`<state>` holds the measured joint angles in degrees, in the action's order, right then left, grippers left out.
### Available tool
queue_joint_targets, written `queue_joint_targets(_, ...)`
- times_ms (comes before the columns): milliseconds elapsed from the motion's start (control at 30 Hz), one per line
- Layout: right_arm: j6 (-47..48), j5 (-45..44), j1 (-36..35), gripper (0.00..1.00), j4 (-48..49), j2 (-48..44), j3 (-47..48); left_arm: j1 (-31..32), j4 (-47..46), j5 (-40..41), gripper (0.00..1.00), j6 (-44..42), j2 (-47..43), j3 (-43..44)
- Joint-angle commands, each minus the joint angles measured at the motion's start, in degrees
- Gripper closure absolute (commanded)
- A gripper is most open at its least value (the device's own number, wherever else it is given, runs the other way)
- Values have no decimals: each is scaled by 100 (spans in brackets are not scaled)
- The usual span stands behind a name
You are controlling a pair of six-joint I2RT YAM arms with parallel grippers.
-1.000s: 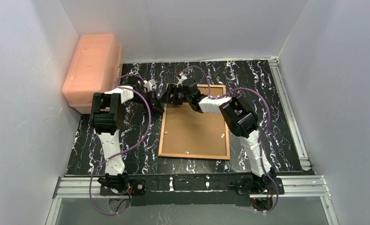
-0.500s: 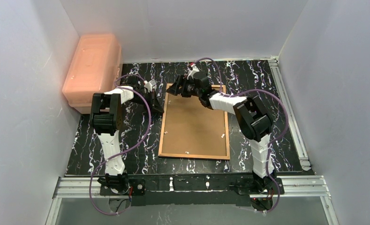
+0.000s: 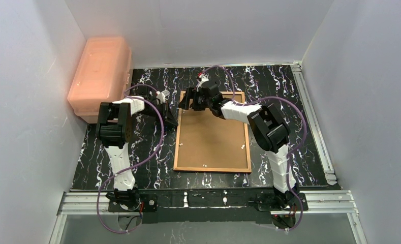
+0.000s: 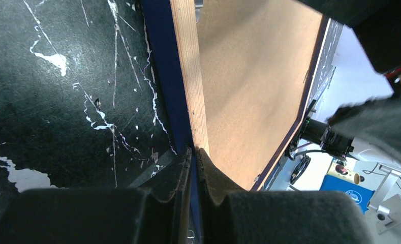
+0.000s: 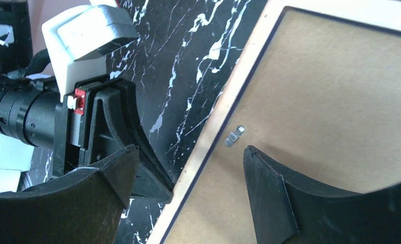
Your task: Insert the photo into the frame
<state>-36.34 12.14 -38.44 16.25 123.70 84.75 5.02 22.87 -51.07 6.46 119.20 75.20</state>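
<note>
You have the frame (image 3: pixel 212 170) lying face down on the table, its backing board (image 3: pixel 212 134) seated inside the rim; the photo is not visible, so I cannot confirm it sits beneath. The left gripper (image 4: pixel 194 170) is shut, empty, with its fingertips against the frame's left rim near the far corner, and the right gripper (image 5: pixel 190 151) hangs released above that corner beside a metal clip (image 5: pixel 233 136), which I judge is not yet turned. Count: one frame, one board, one clip in close view, two grippers.
</note>
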Motion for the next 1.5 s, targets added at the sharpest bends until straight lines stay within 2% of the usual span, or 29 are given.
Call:
queue_joint_targets(0,101,-79,-180,16,-126,166,323,78,23,-18,94,27,-255,-134)
queue_joint_targets(300,-32,6,-195,16,-309,488,538,121,-134,-52,94,187,-266,-259)
queue_joint_targets(1467,-969,165,-252,19,321,808,401,156,-255,-65,94,330,-265,-164)
